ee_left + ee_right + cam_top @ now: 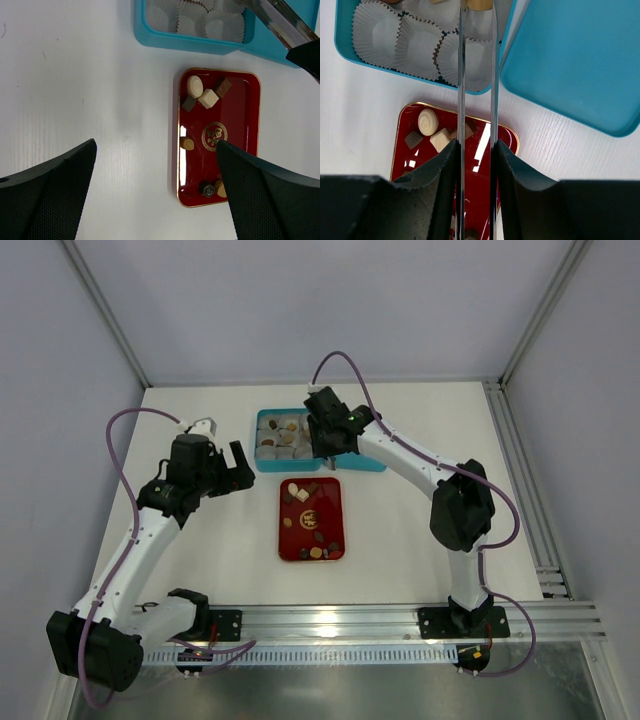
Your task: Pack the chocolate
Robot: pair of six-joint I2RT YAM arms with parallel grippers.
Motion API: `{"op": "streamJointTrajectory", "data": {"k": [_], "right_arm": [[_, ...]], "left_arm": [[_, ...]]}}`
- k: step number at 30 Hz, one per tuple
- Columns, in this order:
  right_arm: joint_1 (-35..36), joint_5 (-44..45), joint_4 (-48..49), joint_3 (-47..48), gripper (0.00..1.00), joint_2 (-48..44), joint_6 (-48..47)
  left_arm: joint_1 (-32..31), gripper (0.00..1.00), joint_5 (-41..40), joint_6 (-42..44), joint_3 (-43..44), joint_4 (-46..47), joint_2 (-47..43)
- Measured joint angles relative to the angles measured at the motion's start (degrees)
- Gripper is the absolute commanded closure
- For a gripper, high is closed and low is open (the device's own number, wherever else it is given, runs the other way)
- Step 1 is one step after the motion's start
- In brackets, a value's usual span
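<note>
- Two thin metal blades (461, 75) on my right gripper (476, 144) stand narrowed, pinching a tan chocolate (480, 4) over the blue box (340, 35). The view's top edge cuts it off.
- My left gripper (156, 145) is spread wide above the table (75, 75).
- Box: white paper cups (375, 32). The near row shows only pleated paper, and the farther rows are hard to make out. Its lid (570, 60) lies just beside it.
- Red tray (242, 115): loose chocolates (207, 98), some hidden behind my blades.

I see a glossy, gilt-rimmed red tray (245, 115), smooth chocolate (195, 86), pleated paper cups (375, 32), a matt white table (75, 75), polished metal blades (461, 75).
</note>
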Motion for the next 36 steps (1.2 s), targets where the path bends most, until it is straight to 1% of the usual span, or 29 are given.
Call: {"op": "streamJointTrajectory", "data": {"k": [9, 11, 13, 36], "right_arm": [[-0.1, 1.0, -0.8, 0.0, 0.63, 0.1, 0.0], [-0.1, 0.9, -0.8, 0.0, 0.6, 0.1, 0.1], [-0.1, 0.9, -0.8, 0.0, 0.59, 0.1, 0.1], [-0.1, -0.6, -0.8, 0.6, 0.59, -0.5, 0.0]], "left_arm": [[0.0, 0.0, 0.5, 0.0, 0.0, 0.0, 0.0], [0.0, 0.0, 0.7, 0.0, 0.0, 0.0, 0.0], [0.0, 0.0, 0.8, 0.0, 0.0, 0.0, 0.0], [0.0, 0.0, 1.0, 0.0, 0.0, 0.0, 0.0]]}}
